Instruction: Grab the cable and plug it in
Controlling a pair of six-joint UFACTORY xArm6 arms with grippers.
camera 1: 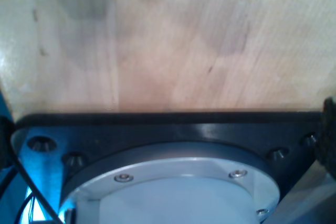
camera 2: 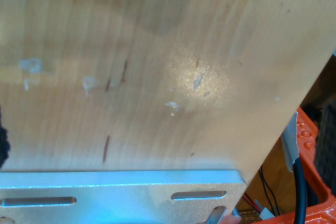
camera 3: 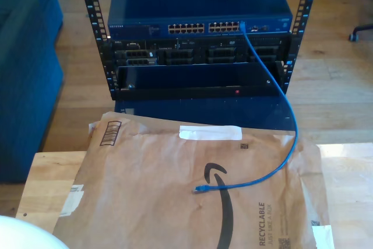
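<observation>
My first end effector and my second end effector: both are open. The first wrist view looks over a black mounting plate point(camera 1: 173, 127) with a grey round flange point(camera 1: 173, 182) onto the pale wooden bench point(camera 1: 168, 40). The second wrist view looks over a silver slotted metal plate point(camera 2: 121, 195) onto the same kind of wood, and an orange plastic crate point(camera 2: 310, 145) stands beside the bench edge.

The thin bright-blue cable point(camera 3: 289, 115) has one end already in a port of the dark blue network switch point(camera 3: 198, 10), near the exterior view's right end of the port row. From there it hangs down in front of the black equipment rack point(camera 3: 198, 68), curves onto the bench and ends in a small blue clip plug point(camera 3: 200, 189). This free plug lies on a large brown paper mailing envelope point(camera 3: 145, 190) with a black printed logo.

The envelope covers most of the bench; bare wood shows at the exterior view's left and right edges. Behind the rack there is a wooden floor, and a blue upholstered sofa point(camera 3: 26, 68) stands at the exterior view's left.
</observation>
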